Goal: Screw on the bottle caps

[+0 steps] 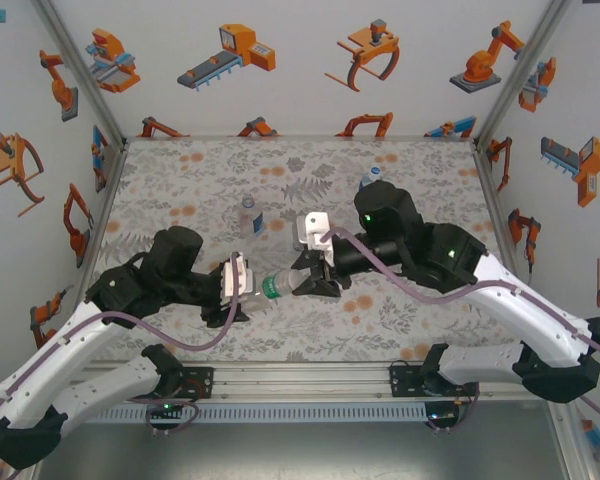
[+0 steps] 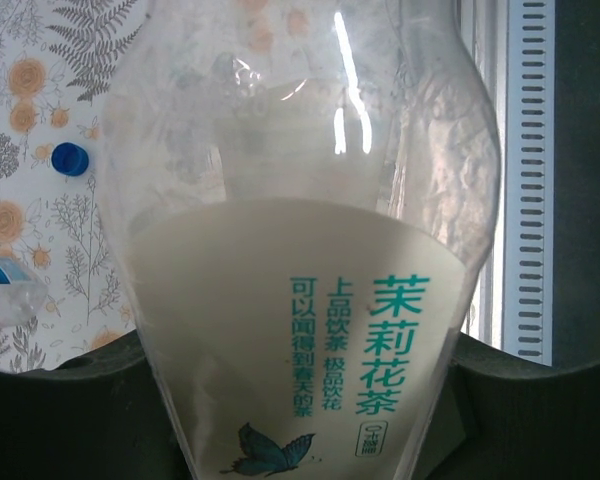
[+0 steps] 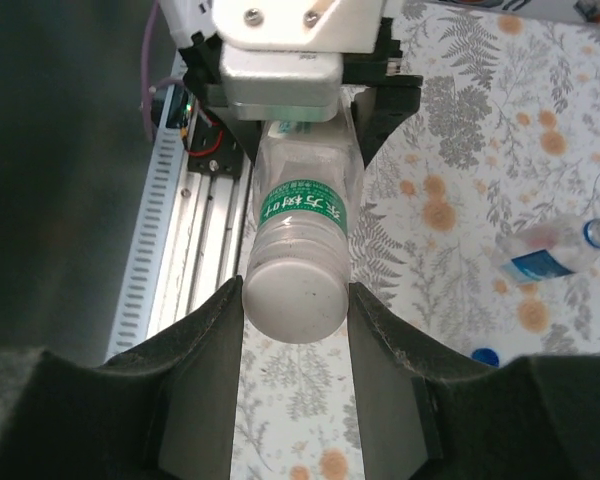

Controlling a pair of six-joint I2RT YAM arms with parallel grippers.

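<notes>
With our left claw point(image 1: 240, 283) clamped on the green-label bottle point(image 2: 300, 300) and right claw point(image 3: 295, 295) pinching its white cap point(image 3: 293, 308), we judge unscrewing underway; next, release the cap.

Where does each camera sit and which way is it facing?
Top: above and behind the arms, looking down at the table; both arms show, left gripper and right gripper on opposite ends of the green-label bottle.
Left wrist: on the left arm, facing the bottle's side; own fingers at bottom.
Right wrist: on the right arm, facing the white cap between its fingers.
Both wrist views share the blue cap.
</notes>
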